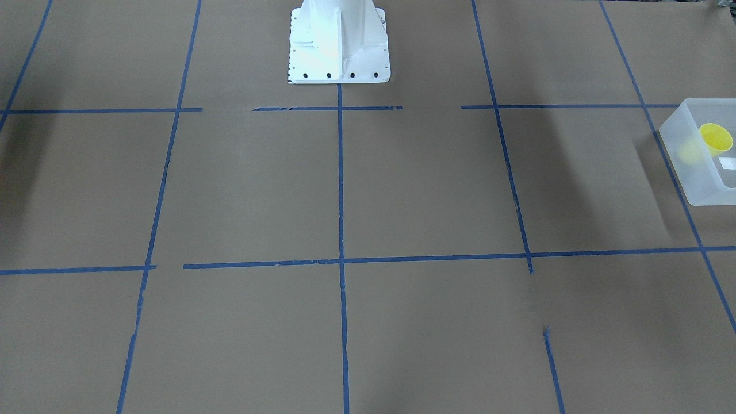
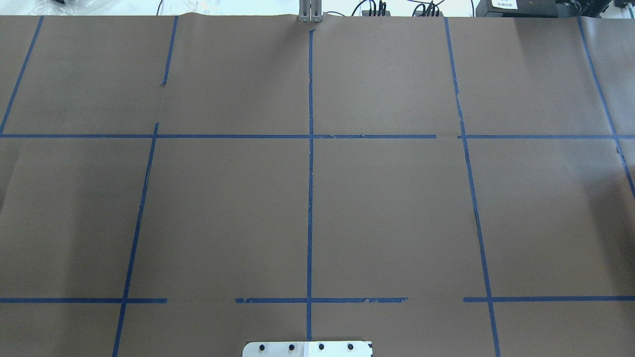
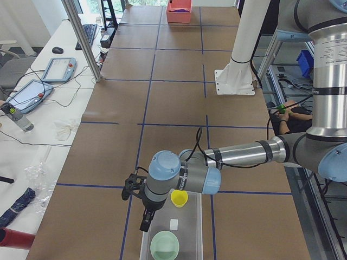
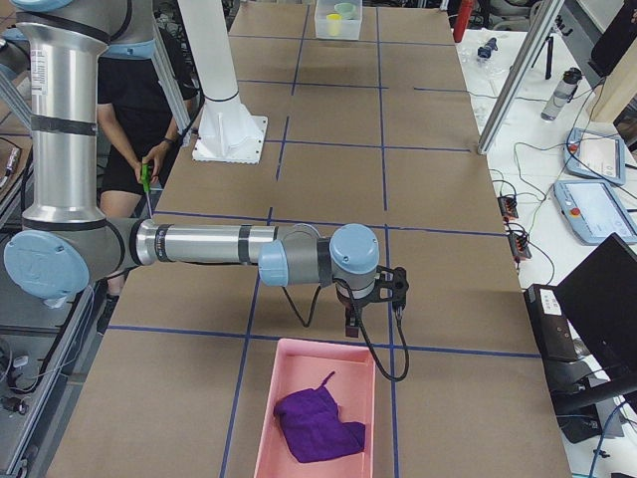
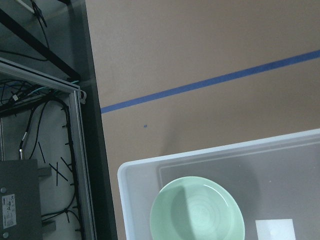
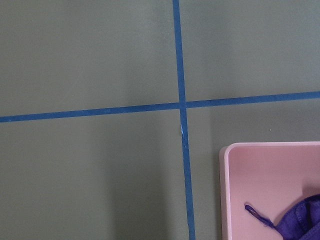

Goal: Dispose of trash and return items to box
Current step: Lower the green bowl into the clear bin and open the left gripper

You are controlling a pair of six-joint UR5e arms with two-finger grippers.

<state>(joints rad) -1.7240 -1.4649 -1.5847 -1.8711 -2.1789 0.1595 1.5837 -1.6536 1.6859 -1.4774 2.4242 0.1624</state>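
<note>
Soft, even indoor light covers the brown table (image 2: 223, 208), with broad faint shadows toward its left and right sides. The white robot base (image 1: 339, 40) glares to blown-out white in the front-facing view. In the left wrist view a soft shadow dims the left part of the mint-green bowl (image 5: 215, 215); focus is sharp throughout

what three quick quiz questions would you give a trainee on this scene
1. True or false: the cup is inside the box.
2. Which holds the cloth? A) pink bin B) box C) bare table
3. Fill in: the bowl in the box is pale ____.

Key: 1 true; 2 A; 3 green.
</note>
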